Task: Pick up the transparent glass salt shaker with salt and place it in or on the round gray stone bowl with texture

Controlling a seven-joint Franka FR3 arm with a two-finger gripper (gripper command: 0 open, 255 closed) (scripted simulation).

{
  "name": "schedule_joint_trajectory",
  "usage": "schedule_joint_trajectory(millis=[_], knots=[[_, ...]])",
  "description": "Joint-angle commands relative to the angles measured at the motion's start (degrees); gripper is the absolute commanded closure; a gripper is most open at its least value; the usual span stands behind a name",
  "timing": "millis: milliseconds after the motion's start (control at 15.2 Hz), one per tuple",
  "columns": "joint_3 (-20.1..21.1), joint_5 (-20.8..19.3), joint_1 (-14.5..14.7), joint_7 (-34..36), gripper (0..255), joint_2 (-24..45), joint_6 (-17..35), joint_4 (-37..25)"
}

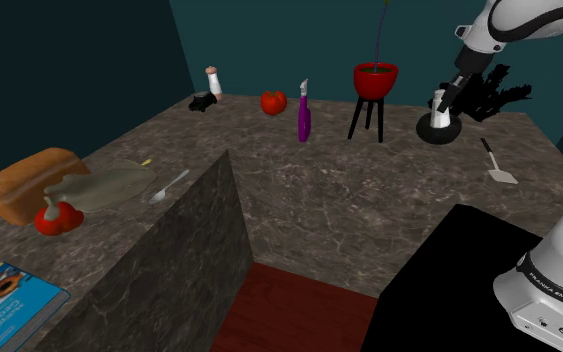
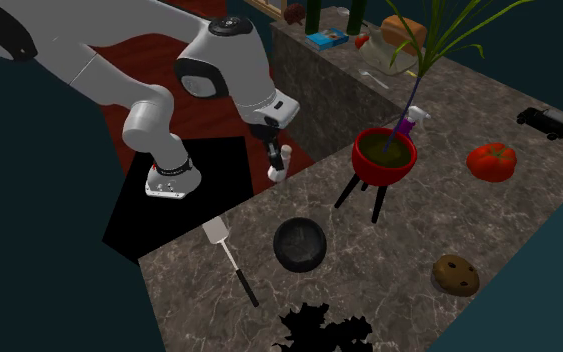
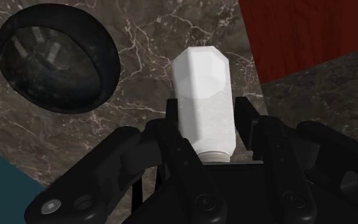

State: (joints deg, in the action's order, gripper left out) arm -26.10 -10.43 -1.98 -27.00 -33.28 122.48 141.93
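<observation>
Black fingers (image 3: 170, 121) of the gripper (image 3: 206, 124) lie nearest the lens, clenched on the salt shaker (image 3: 204, 83), which is drawn plain white. They clasp it at the end toward the hand, so most of its body juts free beyond the grip. In the second exterior view the shaker appears lifted clear of the marbled counter (image 2: 399, 240), close to the counter's edge by the black stand (image 2: 169, 225). It is apart from the dark round bowl (image 2: 300, 245), which sits empty further along the counter. In the wrist view the bowl lies off to one side of the shaker, not beneath it. Judged hazards: (1) with so short a hold on one end, a sideways carry may let the shaker swing or slide between the fingers; (2) opening the jaws before the shaker is over the bowl would drop it on bare stone, from where it could roll off the edge to the red floor (image 3: 304, 32); (3) the bowl looks shallow and curved, so a tall shaker let go from height may topple out; (4) the spatula (image 2: 221, 238) beside the bowl and the legs of the red planter (image 2: 381, 175) narrow the approach, and a low sweep could strike either.
</observation>
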Motion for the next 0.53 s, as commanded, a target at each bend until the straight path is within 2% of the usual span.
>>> schedule_joint_trajectory(millis=[0,132,462], knots=[[0.31,0.12,0.02,0.08,255,-0.35,-1.52,-1.15],[0.57,0.23,0.06,0.15,255,-0.59,-2.79,-2.19],[-6.40,2.11,1.25,-7.47,255,7.38,-2.70,-10.43]])
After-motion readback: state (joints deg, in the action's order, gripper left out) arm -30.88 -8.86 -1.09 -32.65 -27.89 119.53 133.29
